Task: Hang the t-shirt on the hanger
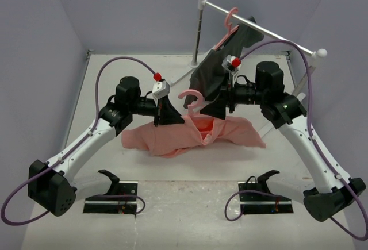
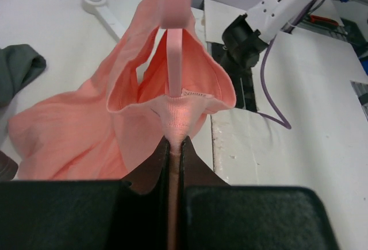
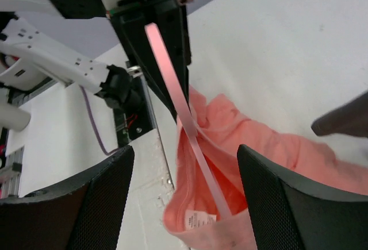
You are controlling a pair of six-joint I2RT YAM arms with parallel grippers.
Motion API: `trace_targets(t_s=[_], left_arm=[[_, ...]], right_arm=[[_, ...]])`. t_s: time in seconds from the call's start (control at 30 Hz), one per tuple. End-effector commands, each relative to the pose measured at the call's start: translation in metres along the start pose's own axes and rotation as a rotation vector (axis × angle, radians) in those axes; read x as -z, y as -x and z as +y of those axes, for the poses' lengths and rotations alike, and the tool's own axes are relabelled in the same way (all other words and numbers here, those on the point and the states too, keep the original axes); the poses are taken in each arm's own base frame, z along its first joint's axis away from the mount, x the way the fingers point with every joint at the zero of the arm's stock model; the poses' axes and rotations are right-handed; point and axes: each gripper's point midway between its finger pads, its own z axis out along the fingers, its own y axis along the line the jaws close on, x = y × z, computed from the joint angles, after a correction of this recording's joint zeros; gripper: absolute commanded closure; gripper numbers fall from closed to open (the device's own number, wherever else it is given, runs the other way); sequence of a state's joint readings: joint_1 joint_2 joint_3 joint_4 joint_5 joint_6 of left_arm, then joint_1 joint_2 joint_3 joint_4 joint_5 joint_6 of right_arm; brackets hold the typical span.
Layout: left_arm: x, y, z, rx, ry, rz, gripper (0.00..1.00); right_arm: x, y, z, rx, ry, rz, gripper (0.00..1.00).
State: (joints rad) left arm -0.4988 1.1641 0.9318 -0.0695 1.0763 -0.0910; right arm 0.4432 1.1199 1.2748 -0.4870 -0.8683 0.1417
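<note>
One pinch at left: the left gripper [image 1: 169,116] clamps the collar of the t-shirt [image 1: 172,138], where the hanger [image 1: 192,96] enters it, hook up. The cloth sags down to both sides of the left gripper. The right gripper [image 1: 211,111] gapes wide, its jaws on either side of the hanger.

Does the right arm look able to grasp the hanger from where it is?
Probably yes: the right gripper is open with the hanger running between its jaws, nothing blocking. The left gripper is shut on the t-shirt at the hanger's other end.
</note>
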Motion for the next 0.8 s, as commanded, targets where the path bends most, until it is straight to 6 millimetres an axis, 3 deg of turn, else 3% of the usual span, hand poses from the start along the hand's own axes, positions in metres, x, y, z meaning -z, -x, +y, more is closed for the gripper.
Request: trace_targets(t_s=[0.0, 0.07, 0.13, 0.17, 0.23, 0.27, 0.37, 0.4, 0.43, 0.5, 0.57, 0.6, 0.67, 0.7, 0.77], left_arm=[[0.001, 0.015, -0.02, -0.084, -0.138, -0.035, 1.0], [0.0, 0.015, -0.021, -0.078, -0.154, -0.033, 1.0], [0.0, 0.016, -0.022, -0.06, -0.171, -0.031, 1.0], [0.0, 0.016, -0.023, -0.049, -0.18, -0.028, 1.0], [0.0, 0.018, -0.022, -0.048, -0.166, -0.03, 1.0], [0.001, 0.022, -0.022, -0.054, -0.149, -0.035, 1.0], [0.008, 0.031, 0.001, -0.027, 0.033, -0.051, 0.58], [0.015, 0.037, 0.012, -0.026, 0.117, -0.073, 0.23], [0.022, 0.044, 0.021, -0.024, 0.199, -0.099, 0.05], [0.036, 0.059, 0.032, -0.032, 0.339, -0.156, 0.0], [0.077, 0.086, 0.042, -0.076, 0.623, -0.286, 0.0], [0.092, 0.092, 0.037, -0.087, 0.692, -0.342, 0.0], [0.117, 0.082, 0.044, -0.044, 0.841, -0.427, 0.0], [0.131, 0.094, 0.033, -0.066, 0.878, -0.496, 0.0], [0.156, 0.078, 0.028, -0.058, 0.973, -0.605, 0.0]], right_arm=[[-0.01, 0.028, 0.041, 0.161, 0.214, -0.018, 0.33], [-0.021, 0.025, 0.044, 0.171, 0.232, 0.002, 0.44], [-0.028, 0.024, 0.042, 0.16, 0.253, 0.014, 0.82], [-0.03, 0.026, 0.042, 0.157, 0.256, 0.014, 0.92], [-0.031, 0.03, 0.038, 0.157, 0.232, -0.007, 1.0], [-0.03, 0.03, 0.035, 0.162, 0.207, -0.02, 1.0], [-0.022, 0.04, 0.026, 0.171, 0.105, -0.104, 1.0], [-0.014, 0.045, 0.019, 0.167, 0.057, -0.141, 1.0], [-0.007, 0.05, 0.013, 0.146, 0.012, -0.168, 1.0], [0.006, 0.057, 0.004, 0.115, -0.071, -0.207, 1.0], [0.025, 0.064, 0.009, 0.131, -0.126, -0.245, 1.0], [0.03, 0.064, 0.012, 0.14, -0.136, -0.244, 1.0], [0.041, 0.064, 0.017, 0.14, -0.171, -0.249, 1.0], [0.045, 0.065, 0.018, 0.141, -0.185, -0.257, 1.0], [0.055, 0.068, 0.024, 0.139, -0.216, -0.269, 1.0]])
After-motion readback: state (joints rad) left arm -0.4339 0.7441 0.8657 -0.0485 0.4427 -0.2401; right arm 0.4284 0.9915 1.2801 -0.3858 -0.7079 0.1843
